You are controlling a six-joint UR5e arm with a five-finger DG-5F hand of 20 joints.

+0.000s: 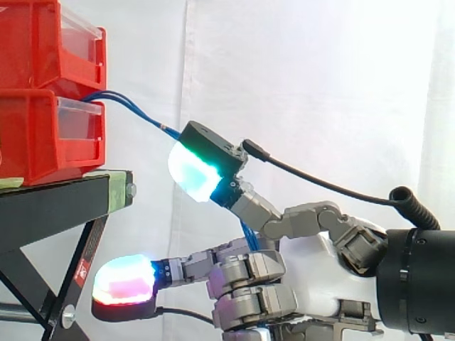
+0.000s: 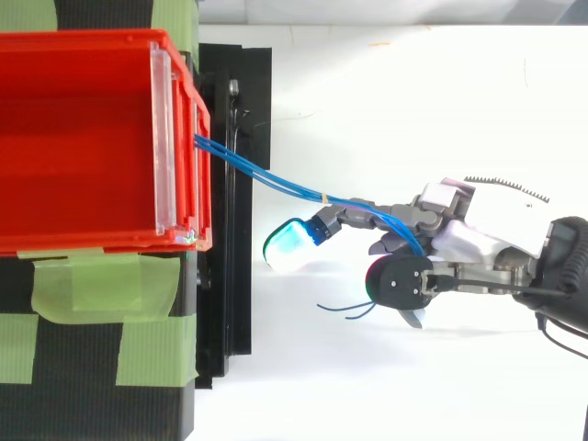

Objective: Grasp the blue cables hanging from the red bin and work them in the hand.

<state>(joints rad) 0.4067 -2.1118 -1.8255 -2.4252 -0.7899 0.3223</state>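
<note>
Right of the black metal stand (image 1: 50,202), the hand (image 1: 313,277) has its fingers curled on the thin blue cables (image 2: 276,184). These stretch from the front of the red plastic bin (image 2: 83,230) past a cyan-glowing fingertip (image 1: 192,170) into the palm. Working them well probably calls for a light, even hold and slow rolling, without tugging the bin. A red sticker (image 1: 82,270) on the stand's leg is too small to read.

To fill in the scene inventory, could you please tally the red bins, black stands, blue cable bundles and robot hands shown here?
Red bins: 2, upper bin on lower bin
Black stand: 1
Blue cable bundle: 1
Hand: 1
Total: 5
</note>
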